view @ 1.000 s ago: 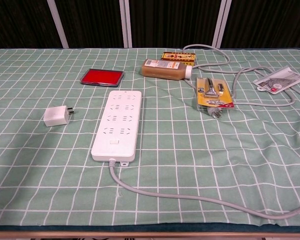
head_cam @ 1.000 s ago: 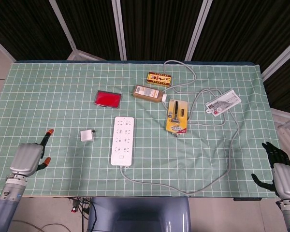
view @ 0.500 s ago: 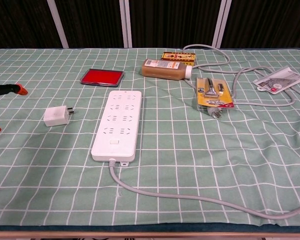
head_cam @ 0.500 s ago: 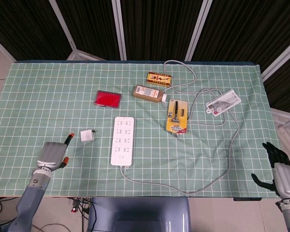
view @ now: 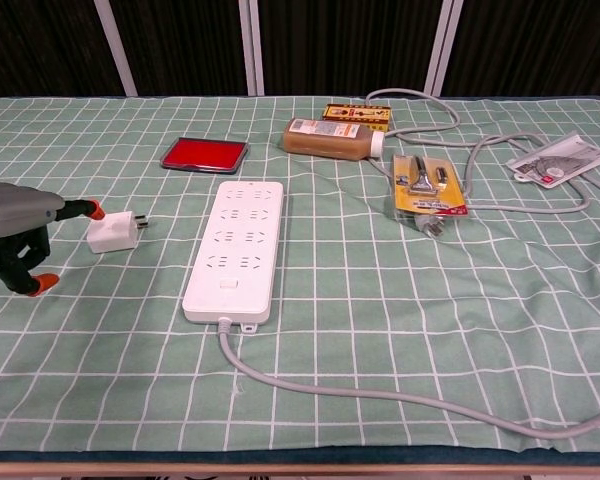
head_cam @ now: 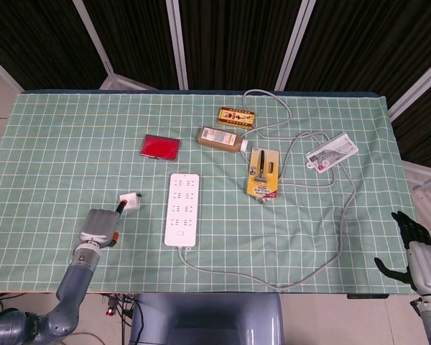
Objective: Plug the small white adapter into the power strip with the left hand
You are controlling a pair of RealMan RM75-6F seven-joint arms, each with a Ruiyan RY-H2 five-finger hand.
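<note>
Seemingly light and rigid, the small white adapter (view: pixel 112 233) is seen left of the table's middle, beside the power strip (view: pixel 236 248), best pinched by its flat sides, left hand (view: pixel 20 228) spread, empty.

Matt white plastic power strip (head_cam: pixel 183 208), checked cloth (head_cam: pixel 72 144)

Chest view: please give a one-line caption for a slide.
Left hand reaches toward the small white adapter lying beside the power strip.
</note>
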